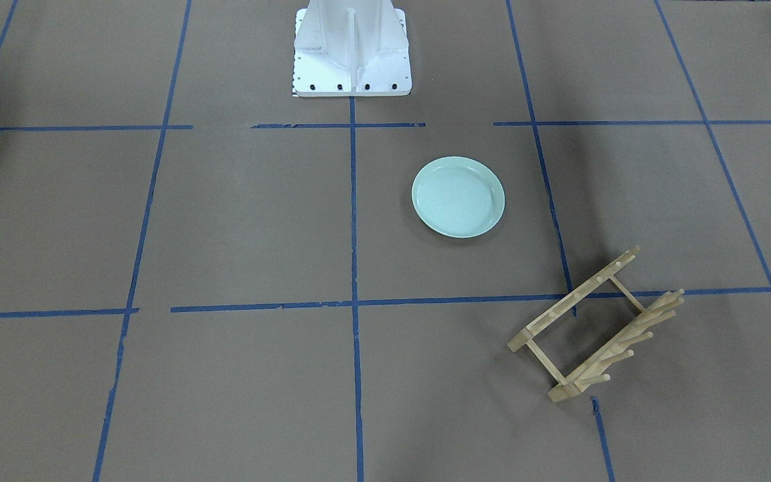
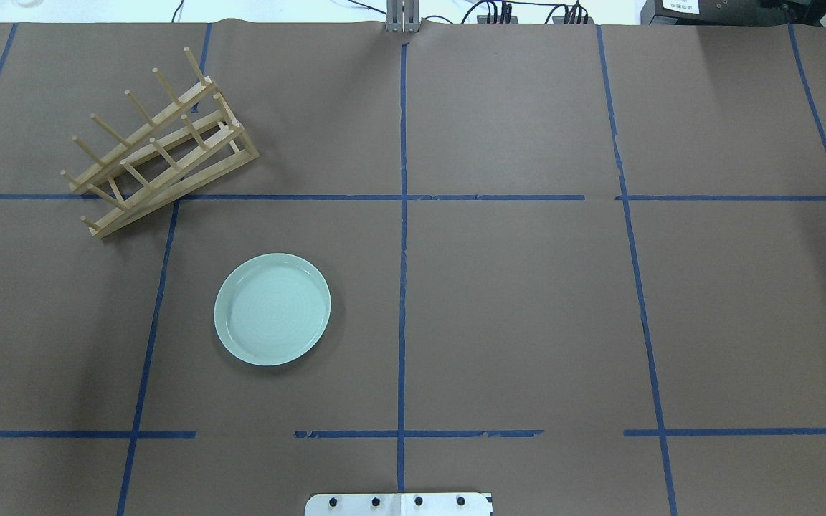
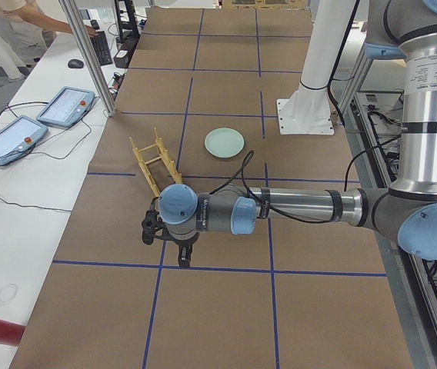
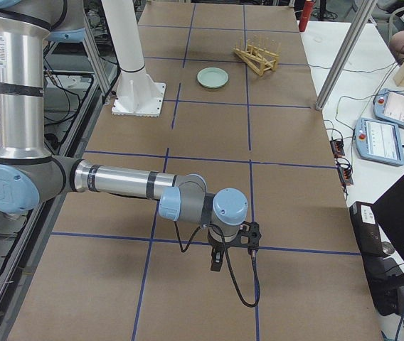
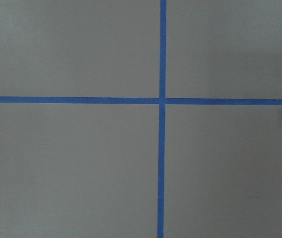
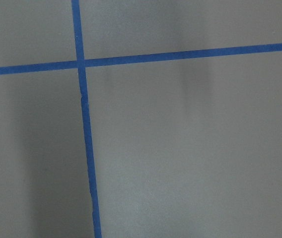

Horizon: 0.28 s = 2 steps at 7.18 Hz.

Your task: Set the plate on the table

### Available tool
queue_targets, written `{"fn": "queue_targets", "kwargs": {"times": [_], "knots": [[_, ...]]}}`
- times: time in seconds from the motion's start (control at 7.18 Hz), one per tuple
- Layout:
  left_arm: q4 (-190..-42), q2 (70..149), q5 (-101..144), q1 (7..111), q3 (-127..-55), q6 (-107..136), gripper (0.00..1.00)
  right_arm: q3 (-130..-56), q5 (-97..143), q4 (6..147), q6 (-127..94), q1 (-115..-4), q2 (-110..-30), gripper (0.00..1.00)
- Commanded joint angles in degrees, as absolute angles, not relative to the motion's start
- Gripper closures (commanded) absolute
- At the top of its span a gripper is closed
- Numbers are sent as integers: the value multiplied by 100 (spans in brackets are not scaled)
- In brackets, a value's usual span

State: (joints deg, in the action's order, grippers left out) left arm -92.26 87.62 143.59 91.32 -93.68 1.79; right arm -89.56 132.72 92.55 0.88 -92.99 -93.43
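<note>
We look down on the brown table [image 2: 528, 322], gridded with blue tape lines [image 2: 402, 287], where both arms reach out low over opposite ends. The left arm [image 3: 295, 206] stretches over the robot's left end and the right arm [image 4: 117, 181] over its right end, either side of the white robot base [image 1: 352, 50]. On the robot's left half we find the wooden peg rack [image 2: 162, 154] set askew across a tape line, pegs up. The pale green plate [image 2: 272, 309] lies flat on the table, rim up, inside one grid square between rack and base, apart from both and touched by nothing. The left gripper [image 3: 178, 254] and the right gripper [image 4: 218, 261] each point down over bare table near a tape crossing, well apart from the plate. We cannot tell whether either one's fingers are spread or pressed together.
</note>
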Motion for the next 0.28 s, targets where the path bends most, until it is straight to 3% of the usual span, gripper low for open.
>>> {"fn": "queue_targets", "kwargs": {"times": [0.0,0.14], "knots": [[-9220,8754,14361,9132,-9334,176,0,-8956,13271,9255,88,-9299,-9343,0],[-9211,8763,14353,9141,-9334,176,0,-8956,13271,9255,88,-9299,-9343,0]]}}
